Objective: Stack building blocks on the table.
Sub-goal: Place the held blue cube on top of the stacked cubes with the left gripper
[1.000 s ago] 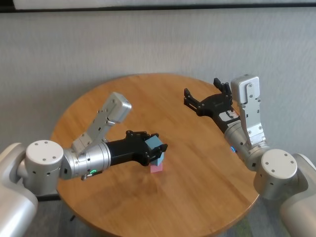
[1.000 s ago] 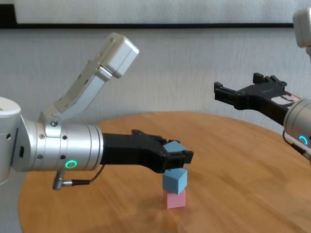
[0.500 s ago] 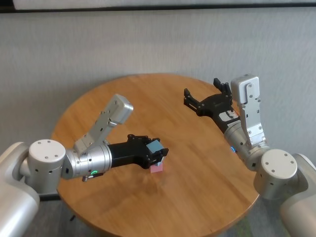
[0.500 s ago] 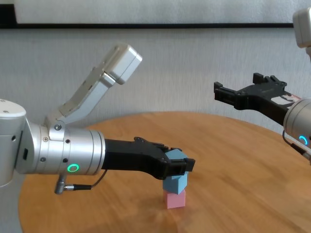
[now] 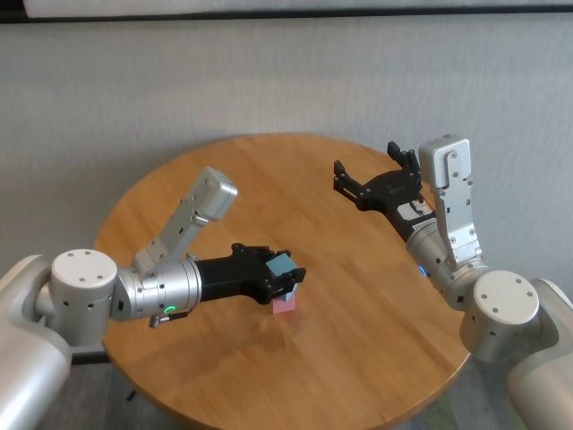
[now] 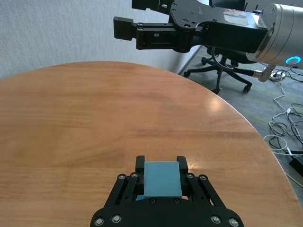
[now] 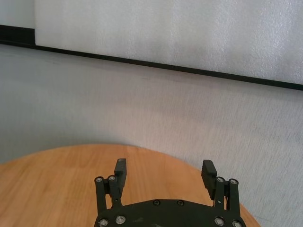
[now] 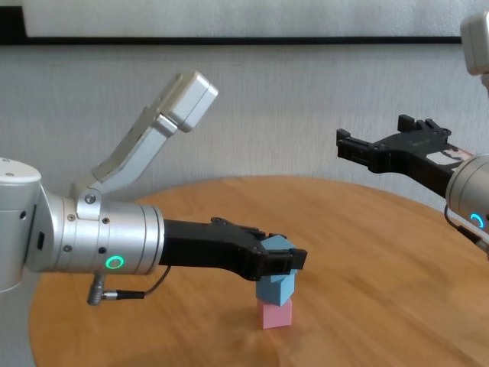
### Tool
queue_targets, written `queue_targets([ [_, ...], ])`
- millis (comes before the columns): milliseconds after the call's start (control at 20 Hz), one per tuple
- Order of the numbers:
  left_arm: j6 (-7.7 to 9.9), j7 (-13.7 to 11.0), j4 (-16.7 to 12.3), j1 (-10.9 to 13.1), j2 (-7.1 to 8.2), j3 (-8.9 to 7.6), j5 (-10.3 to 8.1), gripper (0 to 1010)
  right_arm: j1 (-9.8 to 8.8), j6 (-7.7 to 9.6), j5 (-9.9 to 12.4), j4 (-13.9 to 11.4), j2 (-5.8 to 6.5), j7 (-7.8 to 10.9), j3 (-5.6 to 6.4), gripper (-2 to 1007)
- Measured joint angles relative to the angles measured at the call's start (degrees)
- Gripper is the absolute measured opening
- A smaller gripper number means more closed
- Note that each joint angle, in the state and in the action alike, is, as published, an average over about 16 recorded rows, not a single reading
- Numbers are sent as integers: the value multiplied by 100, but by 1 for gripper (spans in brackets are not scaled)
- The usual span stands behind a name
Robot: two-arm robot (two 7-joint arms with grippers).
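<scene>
Change since earlier: left gripper (image 8: 284,258) had lowered, bringing its light blue block (image 8: 276,245) down onto the stack.
Stack: second light blue block (image 8: 274,287) sat on pink block (image 8: 276,314), mid tabletop (image 8: 367,252).
Left gripper: clamped on top block.
Right gripper (image 8: 372,149): spread wide, idle, raised over the far side.
Handling advice: square top cube over lower one, then release gently.

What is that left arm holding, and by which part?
The left tool grips a light blue block by two opposite sides, above the blue-on-pink stack. The right tool holds nothing.
</scene>
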Motion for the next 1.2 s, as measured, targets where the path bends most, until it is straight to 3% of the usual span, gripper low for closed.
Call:
queue_targets([
  [400,8,-37,189,-168,19,97,-78,405,0,0,0,0,0,0,0,1000],
  [1200,-144,-12,593,-437,-42,335,-196,405,0,0,0,0,0,0,0,1000],
])
